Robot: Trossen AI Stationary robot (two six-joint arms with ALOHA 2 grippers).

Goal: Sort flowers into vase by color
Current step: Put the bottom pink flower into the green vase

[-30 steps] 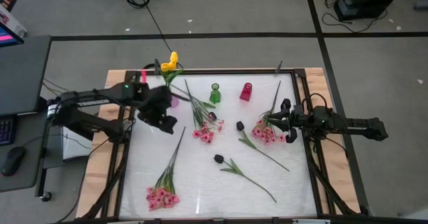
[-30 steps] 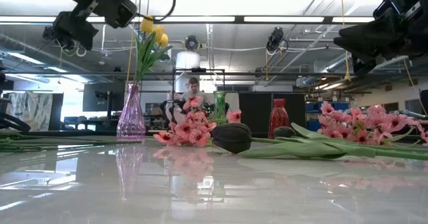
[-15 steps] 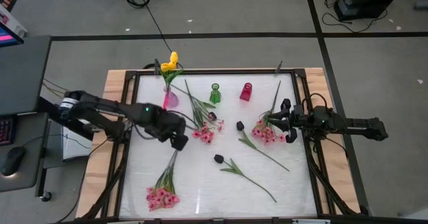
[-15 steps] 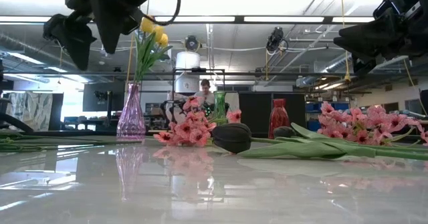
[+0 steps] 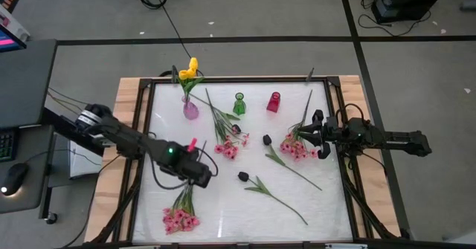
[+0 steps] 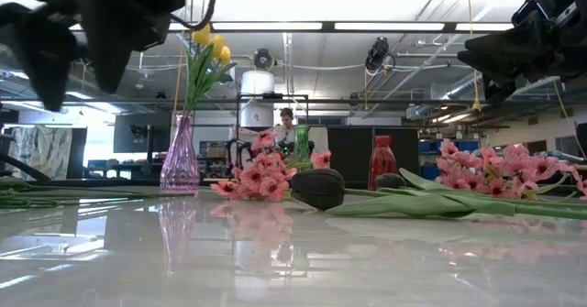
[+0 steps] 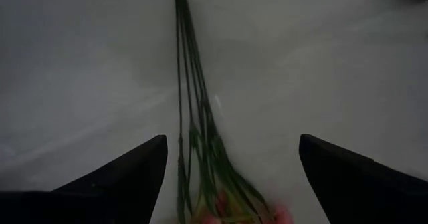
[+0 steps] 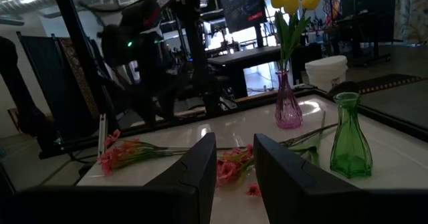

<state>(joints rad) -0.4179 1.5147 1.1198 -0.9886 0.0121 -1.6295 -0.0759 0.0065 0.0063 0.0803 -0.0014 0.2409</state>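
Yellow tulips [image 5: 190,69] stand in a pink glass vase [image 5: 190,108] at the far left. A pink spray [image 5: 181,208] lies flat on the table near the front left, its stems [image 7: 193,134] pointing toward the far side. My left gripper [image 5: 196,172] hangs open above those stems, pointing down, one finger on each side and clear of them. Two more pink sprays [image 5: 227,137] [image 5: 296,143] and three dark tulips [image 5: 266,140] [image 5: 243,176] lie on the table. My right gripper [image 8: 234,174] waits level at the right edge, its fingers a narrow gap apart with nothing between them.
An empty green vase [image 5: 239,104] and a red vase [image 5: 274,102] stand at the far middle. A black frame [image 5: 146,130] rims the white tabletop. In the low view a person [image 6: 287,124] shows in the room beyond the table.
My left gripper has swung from beside the pink vase toward the table's near edge and has come down, rolling its wrist as it went. It now hangs over the front-left pink spray's stems, still open. No flower has moved.
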